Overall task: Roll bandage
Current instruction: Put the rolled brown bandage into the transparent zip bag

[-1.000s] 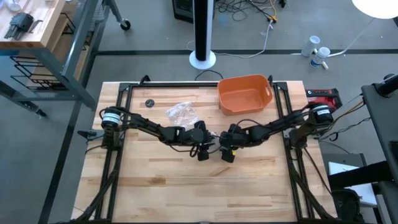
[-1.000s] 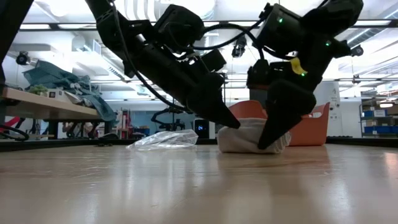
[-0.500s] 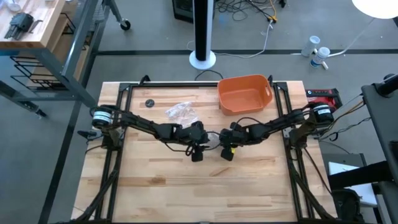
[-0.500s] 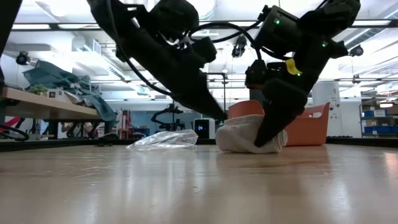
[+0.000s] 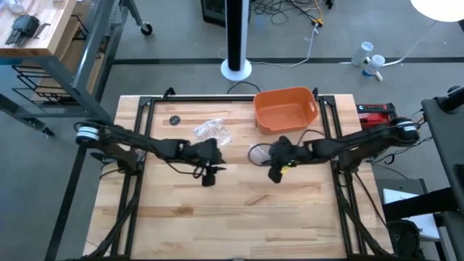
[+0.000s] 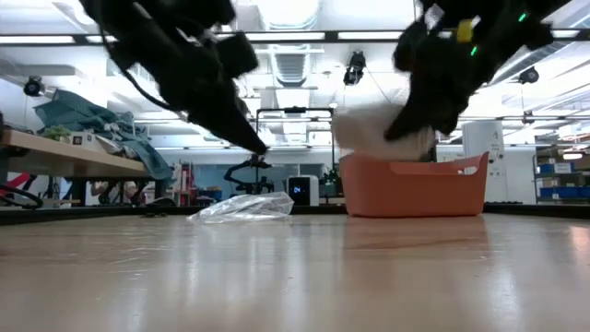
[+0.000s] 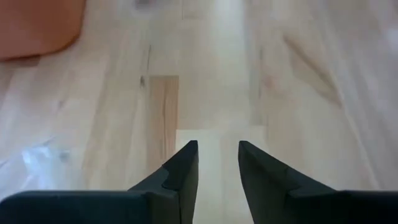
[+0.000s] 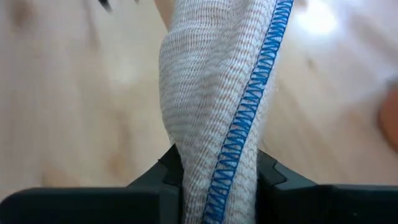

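The bandage (image 6: 376,127) is an off-white gauze bundle with a blue stitched edge (image 8: 252,99). It hangs in the air in front of the orange tub (image 6: 412,184), and my right gripper (image 6: 413,124) is shut on it. From above, it shows as a pale patch (image 5: 255,154) at the tip of my right gripper (image 5: 270,153), near the table's middle. My left gripper (image 7: 217,168) stands open and holds nothing. It is raised over bare wood to the bandage's left (image 5: 220,154), with its fingertips slanting down (image 6: 256,145). My right gripper pinches the gauze bundle between its two fingers, several gathered layers with the blue stitched edge (image 8: 219,177) running through the pinch. The fingers (image 8: 168,171) slant downward. The bandage is lifted clear of the table.
The orange tub (image 5: 284,109) stands at the far side, right of centre. A crumpled clear plastic wrapper (image 5: 212,130) lies far left of centre, with a small dark disc (image 5: 174,120) beyond it. Bare wood stretches along the near half.
My right gripper has risen with the bandage, which left the tabletop and now hangs clear. My left gripper has come off the bandage and pulled away up and toward the table's left.
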`<action>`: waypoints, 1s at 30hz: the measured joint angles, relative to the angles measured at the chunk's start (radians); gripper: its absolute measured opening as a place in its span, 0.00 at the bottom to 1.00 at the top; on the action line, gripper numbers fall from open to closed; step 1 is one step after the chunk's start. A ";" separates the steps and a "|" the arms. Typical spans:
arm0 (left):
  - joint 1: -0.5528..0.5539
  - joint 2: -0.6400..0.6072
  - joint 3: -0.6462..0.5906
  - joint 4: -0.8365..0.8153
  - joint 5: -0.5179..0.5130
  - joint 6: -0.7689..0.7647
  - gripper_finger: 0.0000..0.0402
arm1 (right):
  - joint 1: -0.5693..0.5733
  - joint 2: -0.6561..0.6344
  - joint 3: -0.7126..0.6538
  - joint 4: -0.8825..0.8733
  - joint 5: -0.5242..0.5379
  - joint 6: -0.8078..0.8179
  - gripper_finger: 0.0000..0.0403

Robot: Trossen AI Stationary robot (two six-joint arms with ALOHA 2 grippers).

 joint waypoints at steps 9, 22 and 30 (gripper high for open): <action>0.011 -0.215 -0.188 0.024 -0.448 -0.189 0.19 | -0.016 -0.179 -0.150 0.118 0.004 0.052 0.20; 0.156 -0.087 -0.202 0.191 -0.456 -0.453 0.19 | -0.051 -0.029 -0.269 0.449 -0.062 0.172 0.20; 0.235 0.160 -0.070 0.113 -0.355 -0.633 0.19 | -0.053 0.003 -0.244 0.515 -0.070 0.120 0.20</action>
